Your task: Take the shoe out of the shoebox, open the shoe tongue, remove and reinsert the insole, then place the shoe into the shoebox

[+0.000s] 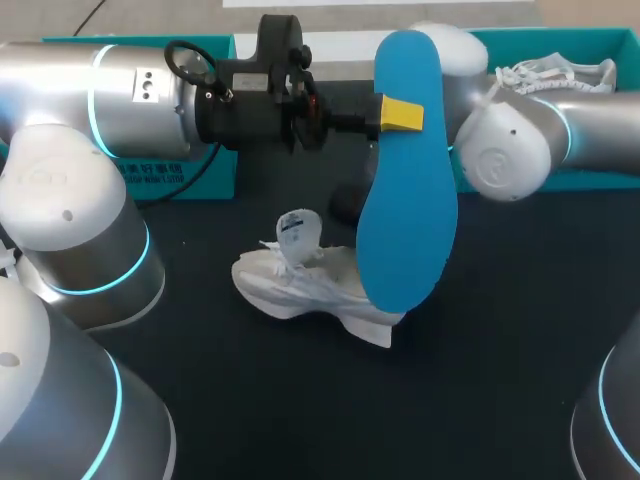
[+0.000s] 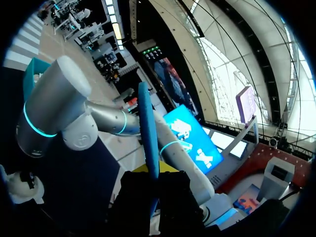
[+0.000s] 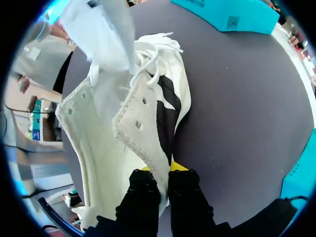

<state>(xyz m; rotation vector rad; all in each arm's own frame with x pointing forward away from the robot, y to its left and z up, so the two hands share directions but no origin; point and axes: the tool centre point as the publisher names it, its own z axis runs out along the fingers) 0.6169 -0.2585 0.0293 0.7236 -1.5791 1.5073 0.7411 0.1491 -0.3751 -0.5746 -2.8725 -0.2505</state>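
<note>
Blue insole (image 1: 405,190) held upright over desk, clamped edge-on in left pincer (image 1: 398,115). White shoe (image 1: 300,285) laid on dark desk (image 1: 520,330), tongue raised, side wall clamped in right pincer (image 3: 159,170). Shoe heel screened by insole. Teal shoebox (image 1: 620,45) at back right, second white shoe (image 1: 560,72) inside.

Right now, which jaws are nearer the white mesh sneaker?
Right. Right jaws pinch the white mesh sneaker at its rim; left jaws, above it, clamp the flat blue insole.
</note>
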